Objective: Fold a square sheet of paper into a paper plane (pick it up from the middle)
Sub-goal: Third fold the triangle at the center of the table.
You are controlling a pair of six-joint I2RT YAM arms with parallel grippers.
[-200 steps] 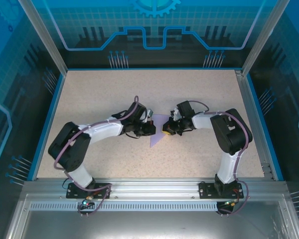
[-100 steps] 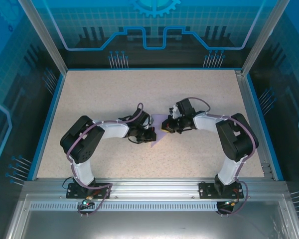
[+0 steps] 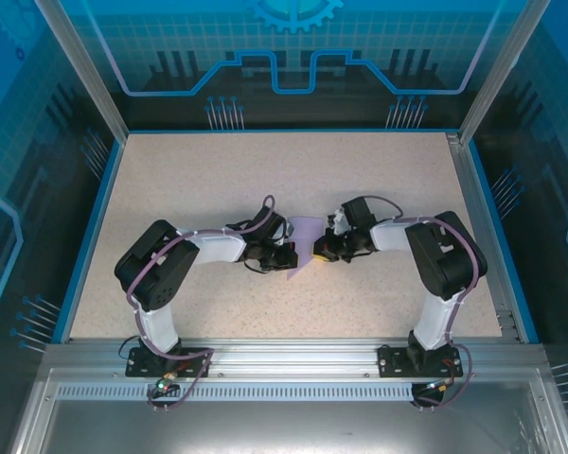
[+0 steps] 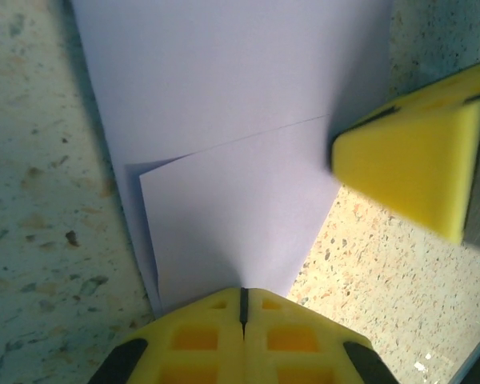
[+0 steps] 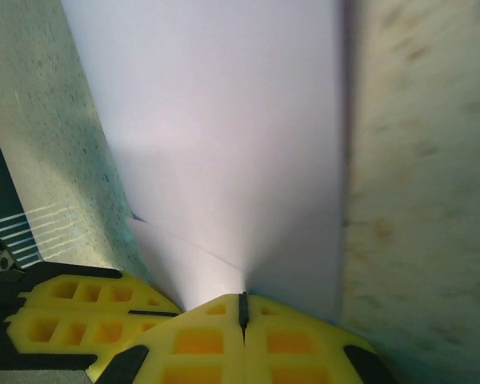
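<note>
Over the last second the left arm's elbow swung in toward the middle, and its end effector (image 3: 290, 256) slid a touch nearer the front edge, along the lavender paper (image 3: 307, 227). The right end effector (image 3: 316, 252) also dropped slightly toward the near side, so a bit more of the sheet's far part shows now.

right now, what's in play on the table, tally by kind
paper: 1
pincers: 2, left pincer and right pincer, both shut, tips at the paper
total: 3
</note>
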